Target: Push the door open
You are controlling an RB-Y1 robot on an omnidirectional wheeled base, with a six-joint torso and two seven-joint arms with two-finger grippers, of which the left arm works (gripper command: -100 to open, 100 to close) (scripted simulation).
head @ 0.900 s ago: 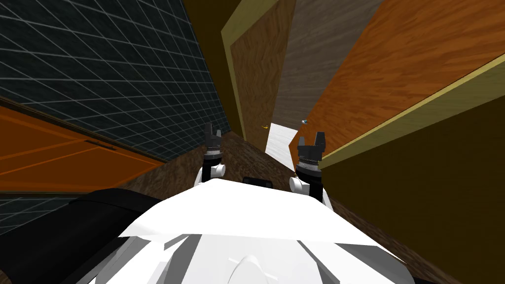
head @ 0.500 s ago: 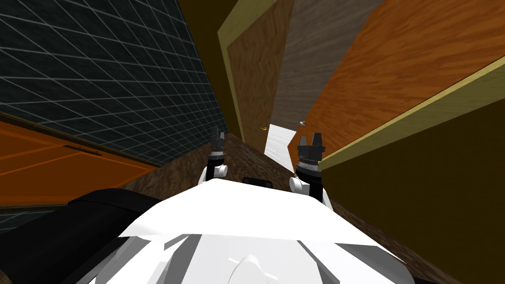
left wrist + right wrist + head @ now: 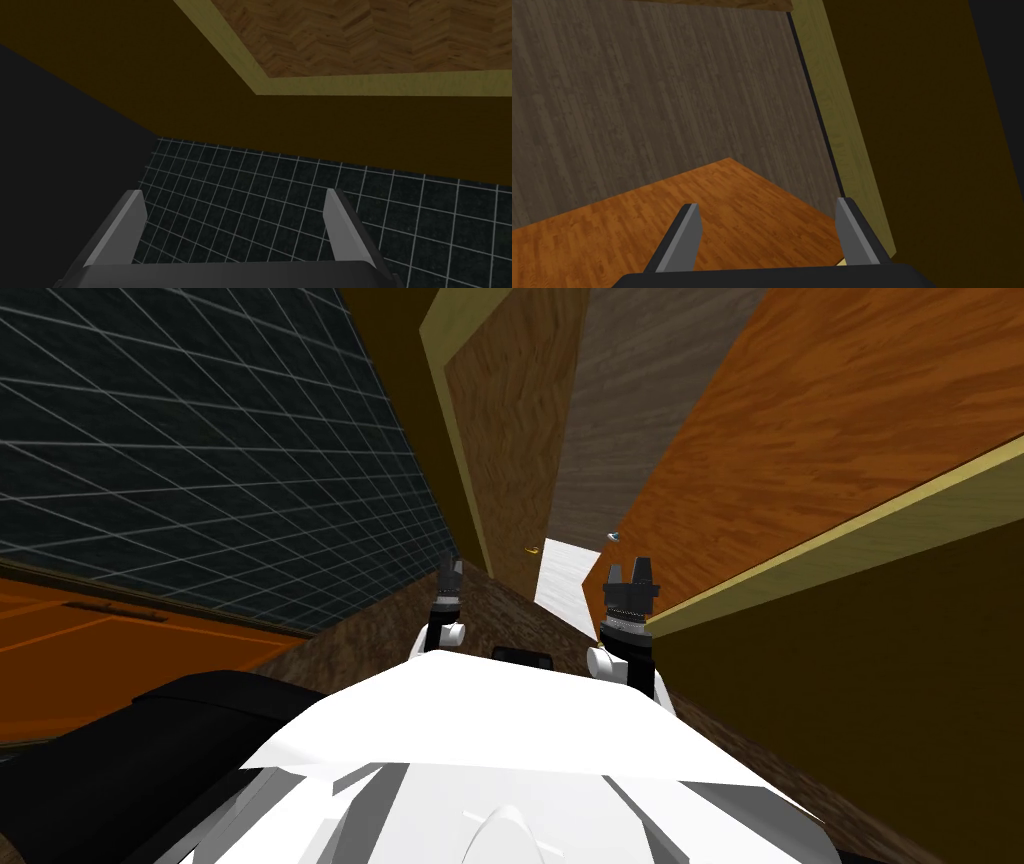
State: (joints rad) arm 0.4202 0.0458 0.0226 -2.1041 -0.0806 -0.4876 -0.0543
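Two grippers hold nothing, both spread open: left gripper [image 3: 450,573] mid-frame beside the tiled wall [image 3: 200,438], right gripper [image 3: 628,569] near the orange door [image 3: 800,428] at upper right.

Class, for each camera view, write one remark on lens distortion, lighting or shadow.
Head view: the wide lens splays the dark tiled wall and the orange wood panel toward the corners. Left wrist view: a flat black area beside the tiles, no detail in it; the open left gripper casts no shadow. Right wrist view: flat, even light on the grey-brown wall, no glare.
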